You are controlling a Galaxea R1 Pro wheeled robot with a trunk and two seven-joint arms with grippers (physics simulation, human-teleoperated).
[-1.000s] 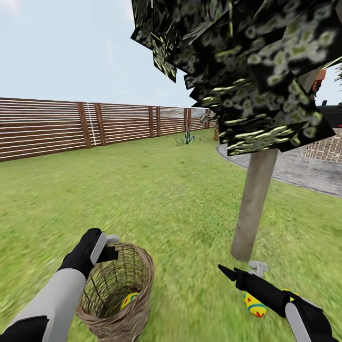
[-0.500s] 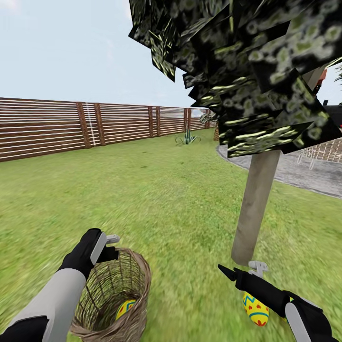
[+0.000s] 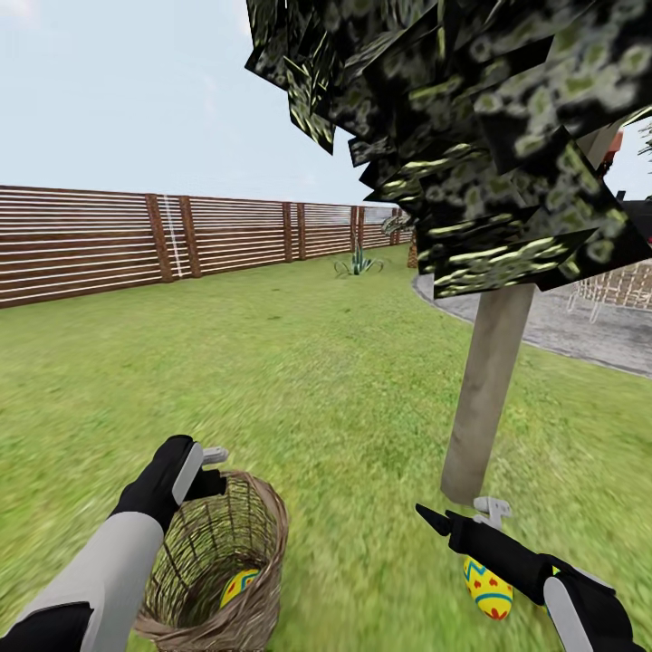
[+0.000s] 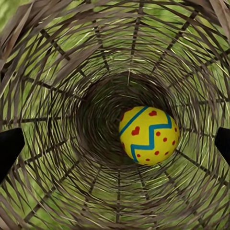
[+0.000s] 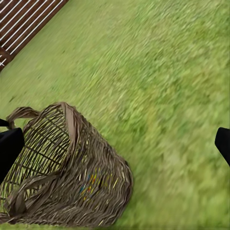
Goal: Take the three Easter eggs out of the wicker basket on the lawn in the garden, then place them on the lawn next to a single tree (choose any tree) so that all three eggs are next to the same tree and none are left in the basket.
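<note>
since a second ago the small rounded brown basket of loosely woven twigs [image 3: 213, 566] has slid lower and a little leftward in the head view, and the yellow egg with a blue zigzag and red hearts inside it [image 4: 148, 135] now sits deeper toward the bottom; the arms have hardly shifted. largest first: the wide green lawn with yellowish patches [image 3: 299, 380] runs flat to a brown horizontal-slat wooden fence [image 3: 91, 240], and the tree with a slim pale grey-brown trunk and a blocky dark crown [image 3: 484, 389] stands just ahead of the right arm. the basket stands upright, its mouth facing the black left gripper [image 3: 210, 466], whose wrist camera looks straight down the woven tunnel. the remaining egg lies dead ahead along that gripper's line, its long axis seemingly tilted across the view, so the left arm is plainly the nearer one. its fingers are spread wide at either edge of the wrist view, holding nothing. the black right gripper [image 3: 475, 516] hangs near the trunk's foot, fingers also wide apart and empty. a second smooth yellow egg with blue and red bands [image 3: 487, 586] lies on the grass just beside the trunk, partly behind the right arm; a third i cannot make out with confidence.
</note>
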